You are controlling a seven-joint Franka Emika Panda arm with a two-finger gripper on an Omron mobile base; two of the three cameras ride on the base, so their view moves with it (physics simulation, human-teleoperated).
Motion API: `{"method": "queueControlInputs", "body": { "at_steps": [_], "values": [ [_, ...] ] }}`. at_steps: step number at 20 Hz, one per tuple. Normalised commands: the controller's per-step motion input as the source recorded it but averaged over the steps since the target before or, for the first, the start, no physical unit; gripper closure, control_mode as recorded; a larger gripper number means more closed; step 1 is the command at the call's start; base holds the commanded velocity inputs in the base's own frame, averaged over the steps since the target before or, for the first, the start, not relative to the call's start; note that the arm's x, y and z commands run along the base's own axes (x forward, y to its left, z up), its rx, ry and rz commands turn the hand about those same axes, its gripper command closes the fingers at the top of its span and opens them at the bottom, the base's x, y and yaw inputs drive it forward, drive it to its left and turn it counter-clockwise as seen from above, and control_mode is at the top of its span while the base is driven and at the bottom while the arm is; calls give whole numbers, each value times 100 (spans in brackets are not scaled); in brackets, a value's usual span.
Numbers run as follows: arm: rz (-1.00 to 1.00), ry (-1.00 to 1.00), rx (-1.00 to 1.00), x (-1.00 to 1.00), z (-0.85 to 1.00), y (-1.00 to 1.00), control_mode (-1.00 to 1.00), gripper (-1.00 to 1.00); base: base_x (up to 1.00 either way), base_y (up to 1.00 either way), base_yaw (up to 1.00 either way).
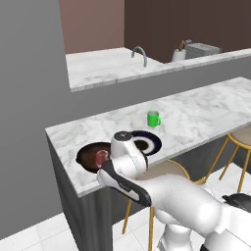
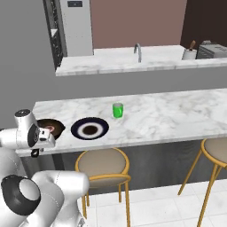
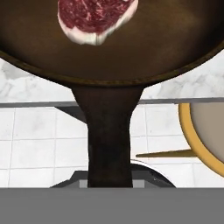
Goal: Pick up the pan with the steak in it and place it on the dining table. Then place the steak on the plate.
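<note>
Dining table [image 1: 206, 110]: long white-grey marble top w/ dark grey sides, runs from centre-left to right edge of left base view; same slab crosses mid-height of right base view [image 2: 168, 115]. In hand view its marble shows as a strip under the pan, upper left [image 3: 17, 85].

Higher marble counter [image 2: 119, 60] w/ curved metal faucet [image 2: 138, 51]: upper centre of right base view, behind the dining table.

Round stools, tan seat and gold legs: one at lower centre of right base view [image 2: 103, 165], just under the table overhang; another at right edge [image 2: 217, 150].

Pan [image 1: 90, 157]: round dark brown-black cast-iron skillet, sits at the near left end of the table top, centre-left in left base view; at left edge in right base view [image 2: 52, 126]. In hand view the bowl spans the top, straight dark handle [image 3: 109, 144] runs down the centre, overhanging the table edge above white floor tile.

Plate [image 2: 90, 129]: round, navy rim, white ring, dark brown centre, just beside the pan on its right, apart from it.

Green mug [image 2: 117, 110]: further back on the table, near the plate.

Steak [image 3: 94, 17]: flat red-pink slab w/ pale fat edge, lies inside the pan, top centre of hand view.

Gripper [image 2: 42, 137]: jaws fully closed on the pan handle end.
</note>
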Motion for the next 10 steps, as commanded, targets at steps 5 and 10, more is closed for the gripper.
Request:
{"method": "queueControlInputs", "body": {
  "at_steps": [5,10],
  "values": [
    [0,5,0,20,0,3,-100,100,0,0,0],
    [0,2,0,0,-3,0,-100,100,0,0,0]
  ]
}}
